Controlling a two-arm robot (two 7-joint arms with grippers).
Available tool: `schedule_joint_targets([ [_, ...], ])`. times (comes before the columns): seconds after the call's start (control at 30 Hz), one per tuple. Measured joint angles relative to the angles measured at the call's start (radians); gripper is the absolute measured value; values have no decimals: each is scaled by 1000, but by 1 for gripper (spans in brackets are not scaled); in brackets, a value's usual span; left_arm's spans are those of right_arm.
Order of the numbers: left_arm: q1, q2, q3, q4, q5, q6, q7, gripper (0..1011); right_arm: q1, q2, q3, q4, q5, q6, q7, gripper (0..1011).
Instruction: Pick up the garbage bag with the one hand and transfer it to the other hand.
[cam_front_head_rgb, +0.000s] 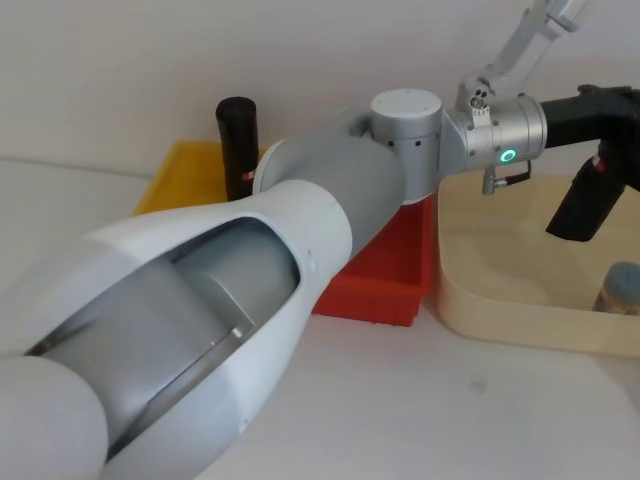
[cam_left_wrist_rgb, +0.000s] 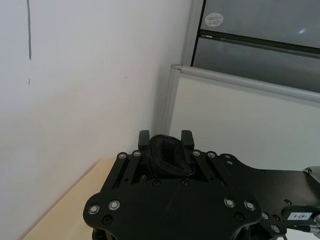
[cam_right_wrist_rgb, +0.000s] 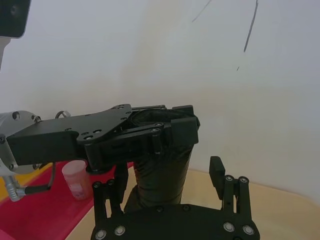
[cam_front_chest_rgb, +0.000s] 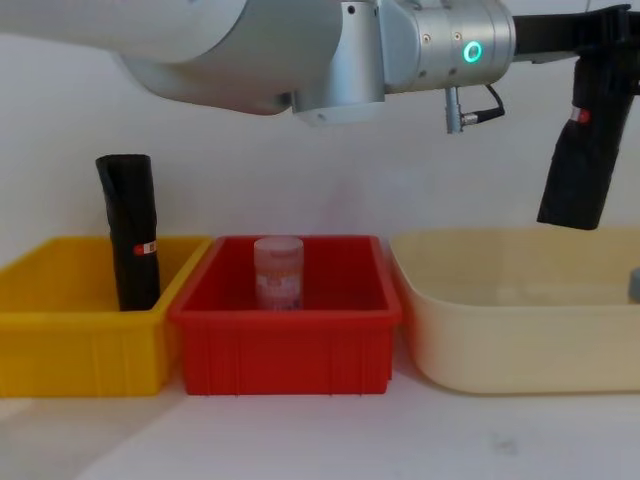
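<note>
In the head view the silver-grey left arm (cam_front_head_rgb: 330, 200) crosses from the near left. Its green ring (cam_front_head_rgb: 508, 155) glows just behind the left claw (cam_front_head_rgb: 608, 140), which is clamped on the top of the garbage bag (cam_front_head_rgb: 580, 205). The black roll hangs tilted below the claw, over the beige tub (cam_front_head_rgb: 500, 310), and a small container (cam_front_head_rgb: 620, 288) sits in the tub lower down. Well away from the claw, back along its arm, a second black roll (cam_front_head_rgb: 238, 135) stands in the yellow bin (cam_front_head_rgb: 185, 165), next to the red bin (cam_front_head_rgb: 385, 285). The left wrist view adds the grip itself: two fingers (cam_left_wrist_rgb: 144, 137) are closed on either side of the bag's crumpled top. The right wrist view brings in the right claw (cam_right_wrist_rgb: 167, 167). Its fingers (cam_right_wrist_rgb: 217, 172) are spread wide, and the bag's lower body stands between them, close against one finger and apart from the other. Whether it touches that finger cannot be told. Above the right claw, the left claw pinches the bag's upper end from the side, and beyond it a pink jar (cam_right_wrist_rgb: 75, 179) stands in the red bin. The chest view gives the side-on picture. The bag hangs free beneath the left claw, apart from the tub's rim, with a red label band (cam_front_chest_rgb: 578, 116) just below the grip. Far along the arm from the claw, the second roll leans in the yellow bin and the jar stands upright in the red bin.
</note>
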Motion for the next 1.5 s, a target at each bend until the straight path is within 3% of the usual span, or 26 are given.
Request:
schedule_joint_targets([
  [0.87, -25, -22, 12, 59, -2, -27, -10, 359, 8, 0, -8, 7, -1, 0, 4, 1001],
  [1.5, -28, -25, 13, 65, -2, -30, -12, 359, 50, -21, -55, 46, 10, 1, 32, 999],
])
